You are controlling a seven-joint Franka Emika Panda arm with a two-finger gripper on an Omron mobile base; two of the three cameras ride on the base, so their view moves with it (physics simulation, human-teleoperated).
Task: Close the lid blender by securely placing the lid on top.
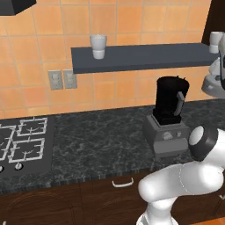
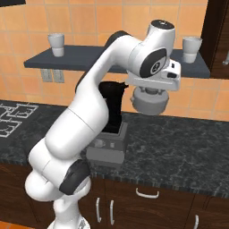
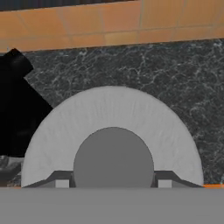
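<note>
The gripper [image 2: 150, 103] hangs above the dark marbled counter [image 2: 179, 143] with the lid [image 2: 150, 105] held beneath it. In the hand view the two finger tips [image 3: 61, 180] stand on either side of the lid's darker central knob [image 3: 113, 159], so the jaws are pinched on that knob with the pale dome [image 3: 111, 113] spreading around it.

The blender [image 2: 109, 129] stands on the counter just to the left of the carried lid as seen from the right base camera. Its black jar [image 1: 169, 99] rises upright from the boxy grey base [image 1: 167, 136], handle [image 1: 178, 103] to one side, long axis vertical. The lid rides at about the height of the jar's open mouth but off to its right, not over it. The coming move therefore seems to turn on a sideways shift leftward to centre the lid on the jar's axis, then a descent.

Hard to make out: the jar's rim is partly covered by the arm in the right base view, and the jar shows as a black mass at the left edge of the hand view. The lid is cut off at the right margin of the left base view. Whether the lid is level cannot be judged with confidence.
</note>
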